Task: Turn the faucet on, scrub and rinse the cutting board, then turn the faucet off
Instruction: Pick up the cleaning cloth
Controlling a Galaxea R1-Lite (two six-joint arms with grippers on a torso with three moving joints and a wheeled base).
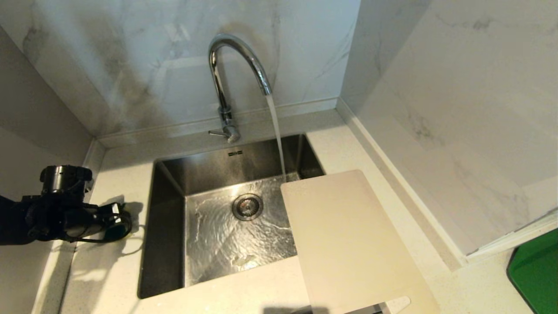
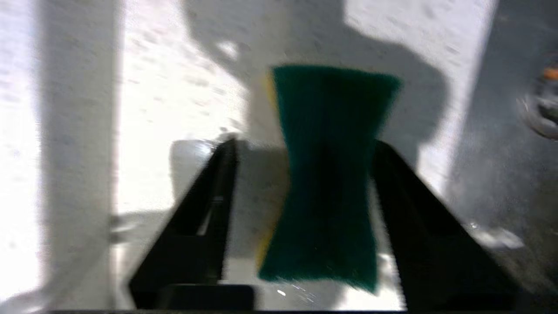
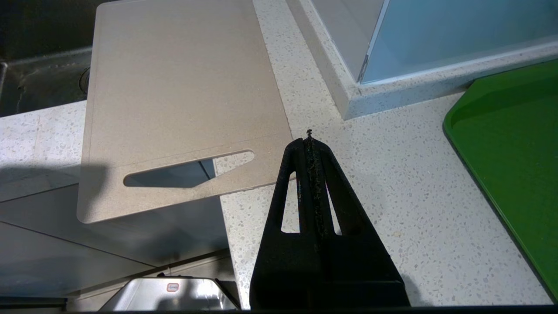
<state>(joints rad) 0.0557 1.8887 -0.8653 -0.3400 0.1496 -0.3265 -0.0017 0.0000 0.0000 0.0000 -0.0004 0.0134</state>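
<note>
Both left jaws flank the sponge (image 2: 324,174), one touching, well apart from the cutting board (image 1: 353,244).

sink back wall (image 1: 244,163): a small dark mark (image 1: 234,153) below the faucet (image 1: 226,87), too small to read
grey thing under the counter edge (image 3: 174,294): a small label with a red frame (image 3: 173,287), letters not readable
cutting board (image 3: 174,96): no text visible
</note>
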